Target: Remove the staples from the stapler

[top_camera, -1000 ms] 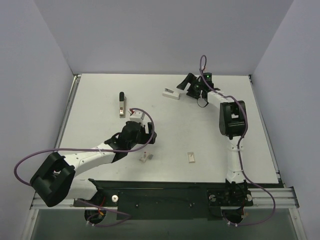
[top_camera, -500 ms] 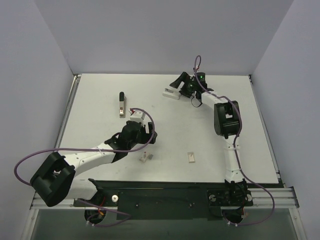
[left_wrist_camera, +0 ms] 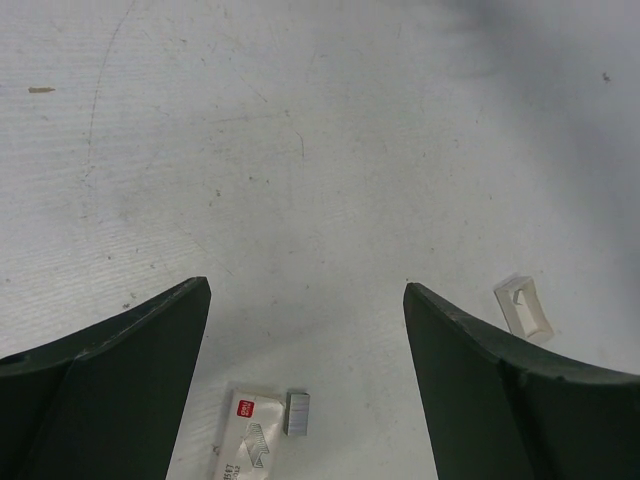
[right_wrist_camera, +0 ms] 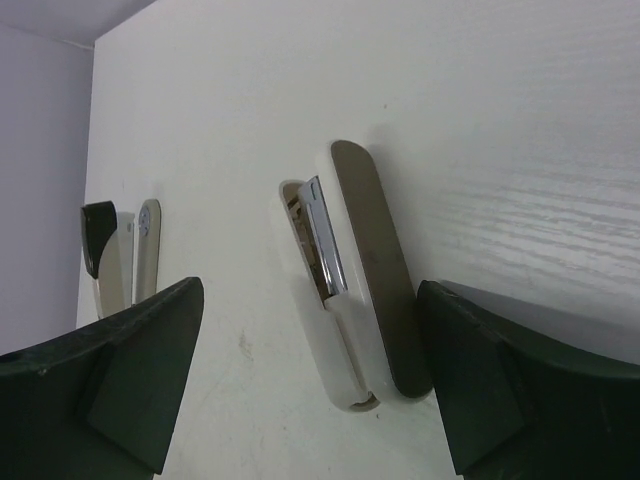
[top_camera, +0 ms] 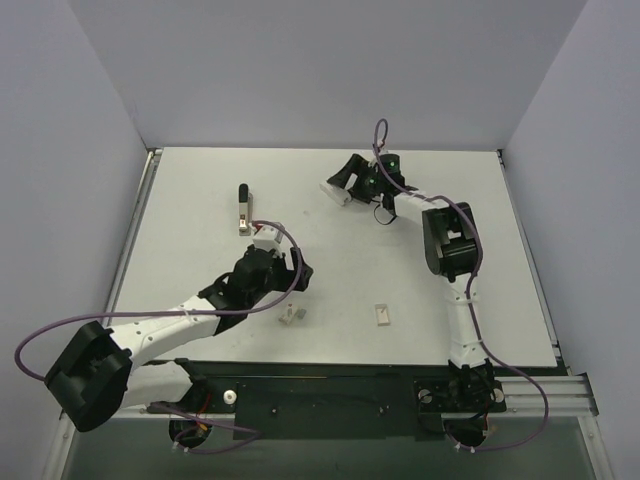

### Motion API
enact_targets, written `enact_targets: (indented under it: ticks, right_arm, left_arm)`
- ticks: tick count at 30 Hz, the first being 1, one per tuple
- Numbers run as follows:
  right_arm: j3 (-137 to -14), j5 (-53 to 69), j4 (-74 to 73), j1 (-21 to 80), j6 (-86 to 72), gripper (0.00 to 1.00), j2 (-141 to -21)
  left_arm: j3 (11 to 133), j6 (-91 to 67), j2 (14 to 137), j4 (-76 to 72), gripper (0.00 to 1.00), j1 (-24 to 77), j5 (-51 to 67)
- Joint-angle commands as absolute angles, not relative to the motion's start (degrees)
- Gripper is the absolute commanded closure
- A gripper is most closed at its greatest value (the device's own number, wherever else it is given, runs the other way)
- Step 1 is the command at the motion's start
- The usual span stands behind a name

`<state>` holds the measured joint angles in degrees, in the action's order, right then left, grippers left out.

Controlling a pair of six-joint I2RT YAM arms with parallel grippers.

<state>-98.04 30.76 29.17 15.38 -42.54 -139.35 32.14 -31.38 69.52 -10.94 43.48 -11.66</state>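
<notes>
A white stapler (right_wrist_camera: 350, 300) lies on its side, swung open, with its metal magazine (right_wrist_camera: 322, 240) showing. In the top view it (top_camera: 335, 192) is at the back of the table. My right gripper (right_wrist_camera: 310, 295) is open, with its fingers on either side of the stapler's hinge end; in the top view the gripper (top_camera: 346, 178) is right over it. My left gripper (left_wrist_camera: 307, 288) is open and empty, above bare table. A short strip of staples (left_wrist_camera: 298, 413) lies below it beside a staple box label (left_wrist_camera: 245, 440).
A black stapler (top_camera: 243, 208) lies at the back left and also shows in the right wrist view (right_wrist_camera: 110, 255). A small white box piece (top_camera: 381, 315) lies near the front, to the right of the left gripper (left_wrist_camera: 525, 308). Walls stand on three sides.
My right gripper has moved left, up to the white stapler, and now straddles it. My left arm has shifted slightly, its elbow moving left.
</notes>
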Motion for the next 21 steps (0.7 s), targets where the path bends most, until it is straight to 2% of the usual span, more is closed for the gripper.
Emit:
enact_targets:
  ticks: [1,13,21]
  right_arm:
    - [-96.94,28.05,20.49,19.07,-37.09,0.18,-136.06]
    - [-102.56,16.27,6.6,21.18,-37.61,0.25,-135.61]
    - [-106.69,11.95,2.64,21.36,-40.6,0.35,-137.55]
  left_arm:
    - [31.2,-32.61,65.05,-12.83,0.11,44.03,-11.69]
    - [29.53,-32.35,60.91,-10.9,0.11,44.12,-12.39]
    - [30.32,-31.38,62.4,-10.99,0.11,44.21,-12.04]
